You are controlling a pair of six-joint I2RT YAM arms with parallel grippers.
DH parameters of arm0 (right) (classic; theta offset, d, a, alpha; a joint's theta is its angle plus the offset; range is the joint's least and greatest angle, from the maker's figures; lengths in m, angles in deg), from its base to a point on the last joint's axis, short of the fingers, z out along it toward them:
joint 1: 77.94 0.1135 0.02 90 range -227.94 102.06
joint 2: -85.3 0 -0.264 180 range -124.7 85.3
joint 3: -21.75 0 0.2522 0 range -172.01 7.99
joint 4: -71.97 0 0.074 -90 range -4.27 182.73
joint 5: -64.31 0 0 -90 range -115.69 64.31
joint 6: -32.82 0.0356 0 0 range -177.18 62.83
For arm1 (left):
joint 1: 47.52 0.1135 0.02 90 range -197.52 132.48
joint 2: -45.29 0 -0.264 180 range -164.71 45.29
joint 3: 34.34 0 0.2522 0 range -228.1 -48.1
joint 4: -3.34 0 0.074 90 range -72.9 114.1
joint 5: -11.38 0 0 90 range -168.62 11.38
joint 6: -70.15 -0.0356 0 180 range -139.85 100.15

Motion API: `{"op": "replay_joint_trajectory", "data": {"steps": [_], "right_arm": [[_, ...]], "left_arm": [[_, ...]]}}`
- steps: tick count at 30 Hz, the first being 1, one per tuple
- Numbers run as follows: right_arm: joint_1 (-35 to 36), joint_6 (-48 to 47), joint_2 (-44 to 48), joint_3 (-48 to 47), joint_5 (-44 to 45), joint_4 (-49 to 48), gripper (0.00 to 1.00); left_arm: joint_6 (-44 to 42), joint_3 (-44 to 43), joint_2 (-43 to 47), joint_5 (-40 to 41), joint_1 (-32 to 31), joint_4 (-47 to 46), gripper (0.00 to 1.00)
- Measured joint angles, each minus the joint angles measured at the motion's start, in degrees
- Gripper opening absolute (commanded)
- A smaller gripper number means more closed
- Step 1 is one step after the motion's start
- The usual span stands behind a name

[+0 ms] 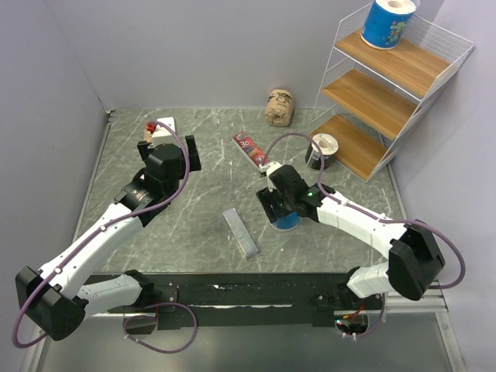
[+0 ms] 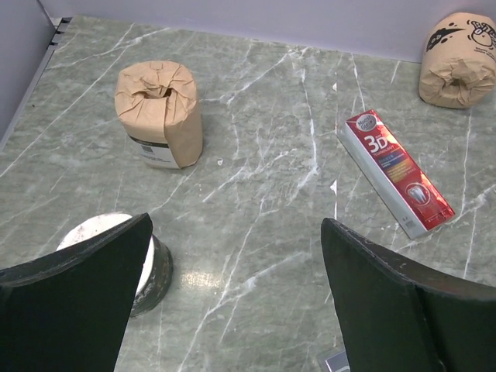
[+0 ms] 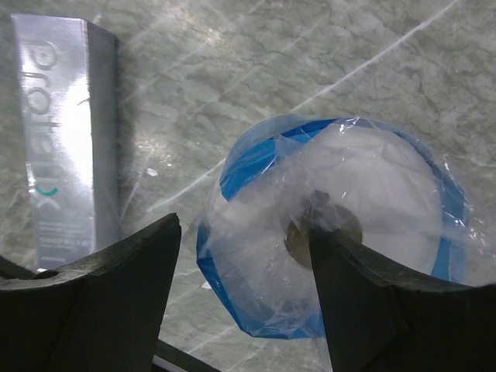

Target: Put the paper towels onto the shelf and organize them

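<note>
A blue-wrapped paper towel roll (image 3: 364,178) stands on end on the table under my right gripper (image 3: 244,226). The jaws are open astride its near wall: one finger (image 3: 372,302) sits at the core hole, the other (image 3: 101,302) stands just outside the wrap. My left gripper (image 2: 236,225) hangs wide open over bare table with nothing in it. A black roll (image 2: 151,267) stands by its left finger, and a tan roll (image 2: 160,114) is beyond. Another tan roll (image 1: 280,107) lies at the back. A second blue roll (image 1: 390,23) tops the shelf (image 1: 387,101), and a black roll (image 1: 322,151) stands at its foot.
A flat red packet (image 1: 249,149) lies mid-table behind the right gripper. A grey rectangular bar (image 1: 241,232) lies just left of the blue roll, also in the right wrist view (image 3: 66,132). Walls close in the table at the back and left.
</note>
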Motion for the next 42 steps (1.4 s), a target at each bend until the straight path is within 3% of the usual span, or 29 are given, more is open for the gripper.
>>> {"op": "replay_joint_trajectory", "data": {"steps": [8,15,26,29,36,42], "right_arm": [[1.6,0.3,-4.0,-0.7,3.9,-0.3,0.62],[2.3,0.0,-4.4,-0.8,5.5,-0.5,0.39],[3.2,-5.7,-2.4,-3.7,6.2,5.4,0.3],[3.3,-8.2,-0.3,-7.9,7.0,9.2,0.3],[3.5,-17.7,3.1,-27.2,13.0,15.1,0.3],[3.5,-30.7,4.7,-37.1,22.1,13.6,0.3]], "left_arm": [[0.0,0.0,0.0,0.3,0.0,0.0,0.96],[0.1,0.0,0.0,0.3,0.0,0.0,0.96],[0.4,0.0,0.0,0.2,0.0,0.0,0.97],[0.4,0.0,0.0,0.2,0.0,0.0,0.97],[0.6,0.0,0.0,0.2,0.0,0.0,0.97],[0.9,0.0,0.0,0.2,0.0,0.2,0.96]]}}
